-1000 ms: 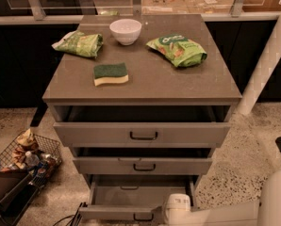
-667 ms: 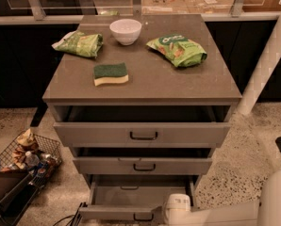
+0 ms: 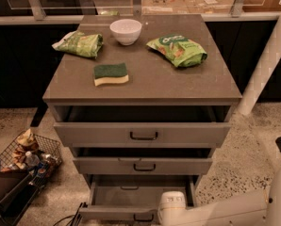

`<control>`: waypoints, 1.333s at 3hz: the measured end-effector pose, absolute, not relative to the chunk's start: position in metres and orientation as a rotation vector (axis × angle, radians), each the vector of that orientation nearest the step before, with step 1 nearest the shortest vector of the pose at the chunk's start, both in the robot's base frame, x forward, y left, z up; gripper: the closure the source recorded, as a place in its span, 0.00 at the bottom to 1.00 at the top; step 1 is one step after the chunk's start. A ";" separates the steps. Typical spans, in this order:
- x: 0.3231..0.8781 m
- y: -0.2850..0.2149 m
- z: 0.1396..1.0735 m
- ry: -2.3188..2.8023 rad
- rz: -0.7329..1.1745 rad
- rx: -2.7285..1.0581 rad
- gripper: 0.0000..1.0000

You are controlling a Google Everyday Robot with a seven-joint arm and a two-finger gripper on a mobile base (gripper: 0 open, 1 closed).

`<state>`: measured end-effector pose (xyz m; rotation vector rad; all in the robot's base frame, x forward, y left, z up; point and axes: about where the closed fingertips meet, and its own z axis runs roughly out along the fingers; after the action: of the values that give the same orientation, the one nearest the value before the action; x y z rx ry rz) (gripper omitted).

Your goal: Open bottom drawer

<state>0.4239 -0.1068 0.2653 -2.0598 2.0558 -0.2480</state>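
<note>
A grey-beige cabinet seen from above and in front, all three drawers pulled out. The bottom drawer (image 3: 131, 197) is lowest and stands out farthest, its pale inside showing and its front at the lower edge of view. My end effector (image 3: 172, 207), white, sits at that lower edge, just right of the drawer's dark bar handle (image 3: 143, 218); I cannot tell whether it is apart or together. My white arm (image 3: 235, 211) runs off to the lower right.

The middle drawer (image 3: 143, 165) and top drawer (image 3: 140, 134) overhang the bottom one from above. Speckled floor (image 3: 235, 164) lies open to the right, up to a white post (image 3: 265, 65). On the left, a wire basket (image 3: 29, 157) of clutter stands near the cabinet, with dark cables (image 3: 77, 215) by the drawer's left corner.

On the desk (image 3: 145, 91): a white bowl (image 3: 126, 30), a green sponge (image 3: 111, 74) and two green snack bags (image 3: 79, 44) (image 3: 178, 50).
</note>
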 end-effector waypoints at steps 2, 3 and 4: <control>0.413 -0.118 0.339 2.001 -0.424 -2.135 1.00; 0.429 -0.145 0.329 1.975 -0.421 -2.117 1.00; 0.455 -0.179 0.298 1.978 -0.369 -2.059 1.00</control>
<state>0.4551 -0.1787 0.2977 -2.0593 1.9782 -0.3685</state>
